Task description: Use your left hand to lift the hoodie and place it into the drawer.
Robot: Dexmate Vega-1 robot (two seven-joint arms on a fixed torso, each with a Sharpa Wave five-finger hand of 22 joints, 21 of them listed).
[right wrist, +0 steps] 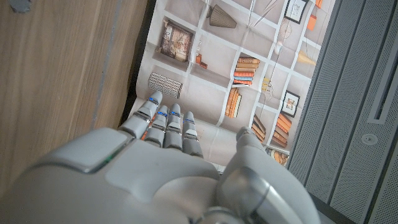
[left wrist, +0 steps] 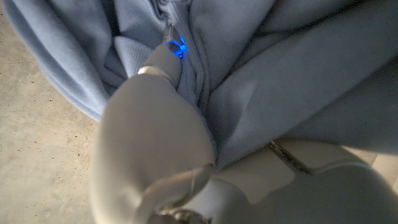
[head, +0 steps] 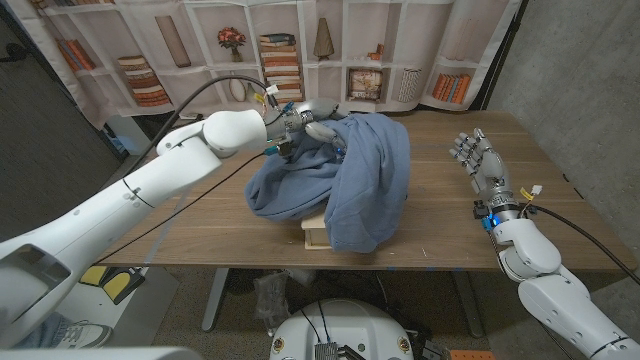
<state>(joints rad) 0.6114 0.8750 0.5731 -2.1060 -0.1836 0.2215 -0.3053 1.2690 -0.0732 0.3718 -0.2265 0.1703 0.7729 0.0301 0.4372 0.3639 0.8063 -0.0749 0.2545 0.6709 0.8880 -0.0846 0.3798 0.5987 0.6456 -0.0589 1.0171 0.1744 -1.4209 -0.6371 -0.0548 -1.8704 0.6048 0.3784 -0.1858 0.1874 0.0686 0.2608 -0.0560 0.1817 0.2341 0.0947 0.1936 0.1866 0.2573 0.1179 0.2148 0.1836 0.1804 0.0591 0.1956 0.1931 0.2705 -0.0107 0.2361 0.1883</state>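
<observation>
My right arm comes in at the bottom right corner of the head view, forearm angled up over the table's near right edge, and my right hand stands on its edge above the wooden table, palm upright, fingers straight, a bit apart, pointing away toward the back wall, grasping nothing, well apart from the cloth. In the right wrist view the same hand shows its palm side w/ fingers reaching out past the table edge toward the printed bookshelf backdrop. My left arm is stretched long from the bottom left corner, diagonal across the table's left side, wrist w/ cables at the far end, and my left hand is buried in the top far-left part of the blue hoodie, grasping the fabric. Left wrist view: thumb and palm side of my left hand pushed into grey-blue folds of the hoodie, one fingertip w/ a blue light pressed into a crease; rest of the fingers hidden by cloth. The hoodie is bunched up mid-table, raised at my hand, draped over a light wood drawer whose near front corner peeks out below the hem; how much is inside vs. hanging outside I can't tell. Beyond the table, backdrop w/ books, vases.
</observation>
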